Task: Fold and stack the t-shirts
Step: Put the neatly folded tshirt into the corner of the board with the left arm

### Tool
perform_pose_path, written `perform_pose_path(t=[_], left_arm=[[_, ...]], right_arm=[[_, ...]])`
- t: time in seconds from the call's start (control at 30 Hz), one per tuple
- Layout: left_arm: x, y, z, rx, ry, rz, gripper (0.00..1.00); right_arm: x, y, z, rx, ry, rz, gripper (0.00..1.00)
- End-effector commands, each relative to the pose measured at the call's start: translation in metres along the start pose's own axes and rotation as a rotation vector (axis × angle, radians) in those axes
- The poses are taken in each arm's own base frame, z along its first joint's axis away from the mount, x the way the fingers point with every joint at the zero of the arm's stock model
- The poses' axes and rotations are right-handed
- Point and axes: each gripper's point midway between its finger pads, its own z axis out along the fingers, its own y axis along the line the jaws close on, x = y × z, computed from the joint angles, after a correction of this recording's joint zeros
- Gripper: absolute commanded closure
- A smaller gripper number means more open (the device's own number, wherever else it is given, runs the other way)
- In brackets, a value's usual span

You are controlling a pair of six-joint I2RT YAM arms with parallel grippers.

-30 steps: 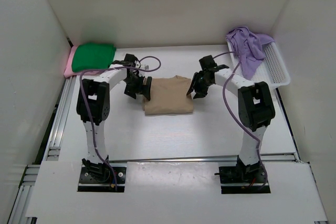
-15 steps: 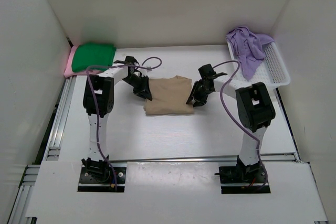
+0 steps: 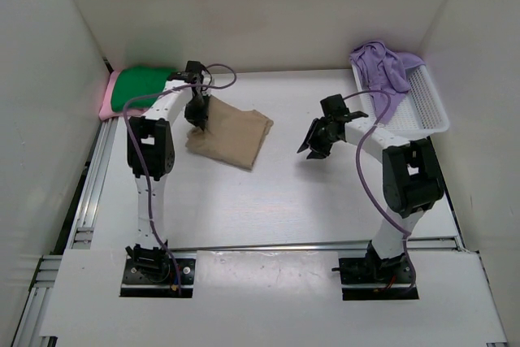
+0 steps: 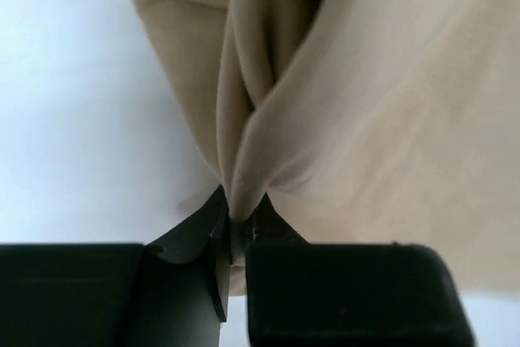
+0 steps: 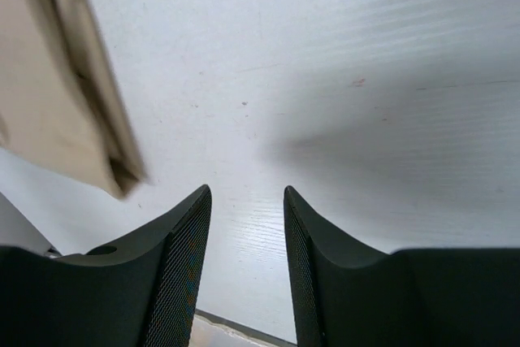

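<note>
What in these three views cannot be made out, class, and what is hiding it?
Top view: pink t-shirt, mostly under the green t-shirt.
Top view: the basket, its far corner beneath the lavender t-shirt.
Left wrist view: tan t-shirt, cut off by top and right edges.
Right wrist view: that shirt, blurred, cut by the left edge.

four t-shirts (image 3: 231, 134), one white mesh basket (image 3: 428, 105), two robot arms (image 3: 148, 148)

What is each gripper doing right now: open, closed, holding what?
Left gripper: closed on a fold of the tan shirt.
Right gripper: open, holding nothing.
</note>
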Motion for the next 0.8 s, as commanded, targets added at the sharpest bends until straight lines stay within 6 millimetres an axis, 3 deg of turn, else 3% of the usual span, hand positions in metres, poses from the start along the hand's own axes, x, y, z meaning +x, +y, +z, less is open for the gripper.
perform_pose_path(t=[0.0,0.07,0.23,0.33,0.4,0.6,0.77], left_arm=[[-0.033,0.055,-0.039,-0.539,-0.145,0.064,0.90],[-0.045,0.077,-0.042,-0.715,-0.198,0.048,0.90],[-0.091,0.101,-0.063,-0.934,-0.382,-0.046,0.90],[-0.135,0.107,-0.100,-0.989,-0.555,-0.149,0.90],[-0.150,0.111,-0.110,-0.993,-0.619,-0.189,0.90],[-0.163,0.124,-0.115,-1.011,-0.699,-0.253,0.90],[-0.178,0.136,-0.152,-0.992,-0.802,-0.320,0.90]], right_arm=[[-0.008,-0.011,-0.013,0.033,-0.039,-0.015,0.54],[-0.012,-0.010,-0.018,0.029,-0.050,-0.018,0.54],[-0.016,-0.014,-0.026,0.039,-0.075,-0.023,0.54],[-0.012,-0.019,-0.028,0.050,-0.077,-0.021,0.54],[-0.012,-0.020,-0.032,0.051,-0.089,-0.032,0.54],[-0.007,-0.033,-0.034,0.086,-0.086,-0.027,0.54],[-0.008,-0.036,-0.040,0.102,-0.098,-0.036,0.54]])
